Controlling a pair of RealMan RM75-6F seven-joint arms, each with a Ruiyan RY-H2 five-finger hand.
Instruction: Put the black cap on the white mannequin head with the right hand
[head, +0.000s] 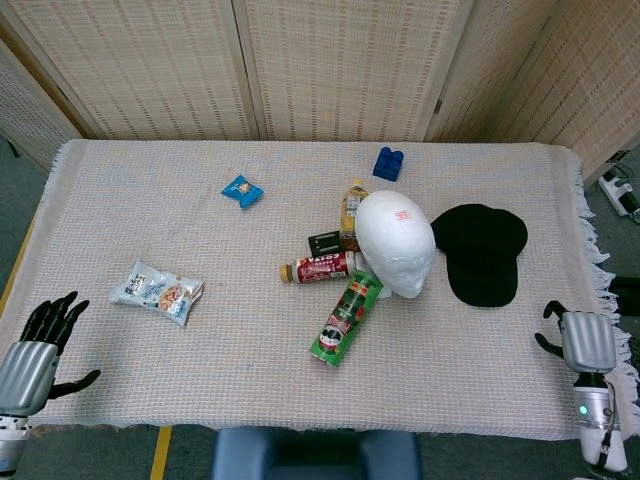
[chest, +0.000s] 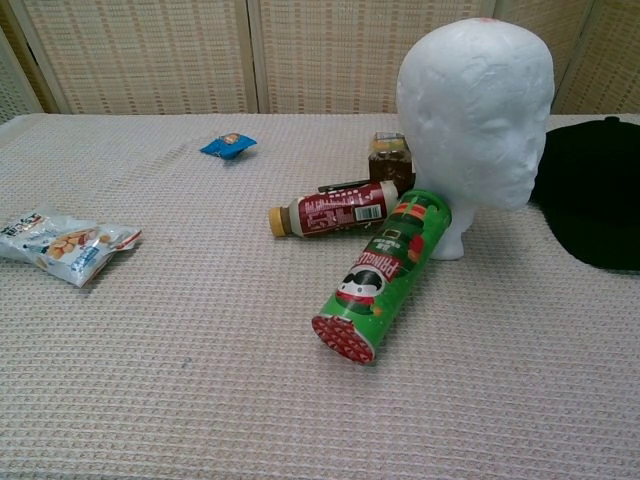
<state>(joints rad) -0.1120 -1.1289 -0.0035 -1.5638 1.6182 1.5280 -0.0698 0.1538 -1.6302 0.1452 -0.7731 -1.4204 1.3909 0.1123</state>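
The scene was evenly and brightly lit from overhead, with only faint, soft shadows under the white mannequin head (chest: 478, 115) and the green can (chest: 381, 273). Both views were sharp, without glare or motion blur. The black cap (head: 483, 250) read as a flat dark mass showing almost no detail.

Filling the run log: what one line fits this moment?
black cloth cap: on table, untouched | white foam mannequin head: bare | right hand: empty | left hand: open
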